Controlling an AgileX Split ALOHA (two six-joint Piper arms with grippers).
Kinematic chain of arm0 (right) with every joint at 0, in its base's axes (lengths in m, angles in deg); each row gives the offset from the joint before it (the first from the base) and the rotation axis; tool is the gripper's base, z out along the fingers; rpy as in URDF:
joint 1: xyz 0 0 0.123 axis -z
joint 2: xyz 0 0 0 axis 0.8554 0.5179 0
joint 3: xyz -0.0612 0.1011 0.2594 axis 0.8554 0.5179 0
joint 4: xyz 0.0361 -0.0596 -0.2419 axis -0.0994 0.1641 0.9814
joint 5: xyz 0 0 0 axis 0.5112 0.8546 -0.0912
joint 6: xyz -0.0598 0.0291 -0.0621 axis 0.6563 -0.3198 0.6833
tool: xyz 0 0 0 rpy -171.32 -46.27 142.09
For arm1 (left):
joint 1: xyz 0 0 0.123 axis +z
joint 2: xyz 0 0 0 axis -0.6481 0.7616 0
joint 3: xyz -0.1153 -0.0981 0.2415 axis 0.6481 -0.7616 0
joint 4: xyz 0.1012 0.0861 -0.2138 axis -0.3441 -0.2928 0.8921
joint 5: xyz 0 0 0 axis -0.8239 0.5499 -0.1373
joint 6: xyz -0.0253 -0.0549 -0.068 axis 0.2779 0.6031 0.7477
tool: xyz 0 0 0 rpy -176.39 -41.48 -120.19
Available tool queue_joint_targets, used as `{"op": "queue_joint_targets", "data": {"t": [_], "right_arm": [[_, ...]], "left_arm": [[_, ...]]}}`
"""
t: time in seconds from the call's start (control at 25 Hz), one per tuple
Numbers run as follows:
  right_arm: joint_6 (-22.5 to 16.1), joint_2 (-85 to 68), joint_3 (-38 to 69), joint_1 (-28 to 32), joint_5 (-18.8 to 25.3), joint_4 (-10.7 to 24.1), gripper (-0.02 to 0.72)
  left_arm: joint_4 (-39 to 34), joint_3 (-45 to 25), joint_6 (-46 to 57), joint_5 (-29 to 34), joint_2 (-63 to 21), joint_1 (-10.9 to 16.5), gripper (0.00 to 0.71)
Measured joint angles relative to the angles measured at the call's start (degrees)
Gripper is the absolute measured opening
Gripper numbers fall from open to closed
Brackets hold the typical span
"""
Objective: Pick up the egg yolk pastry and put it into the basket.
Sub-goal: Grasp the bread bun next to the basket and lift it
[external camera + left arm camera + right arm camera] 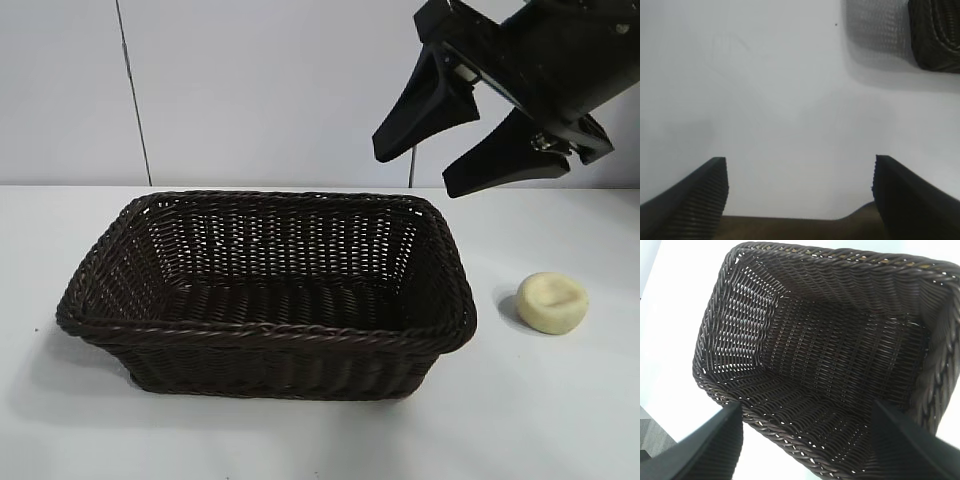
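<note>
The small round pale yellow pastry [552,301] lies on the white counter [560,420], just right of the empty dark woven wicker basket [268,334]. It looks light, soft and crumbly, so gentle side pressure seems best. The right end effector [442,158] hangs open above; the left end effector [799,192] is also open, empty.

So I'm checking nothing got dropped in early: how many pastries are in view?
1. The egg yolk pastry lies on the white table, apart from the basket on its right-hand side in the exterior view. The basket's inside looks empty in the exterior and right wrist views.
</note>
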Motion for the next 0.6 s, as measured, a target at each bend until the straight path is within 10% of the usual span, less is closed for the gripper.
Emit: {"op": "queue_joint_targets", "data": {"t": [0.6], "right_arm": [[-16.4,4.11,-9.45,10.11,10.56,20.16,0.517]], "left_arm": [[0.05,0.06,0.02,0.65,-13.55,0.0,0.574]]}}
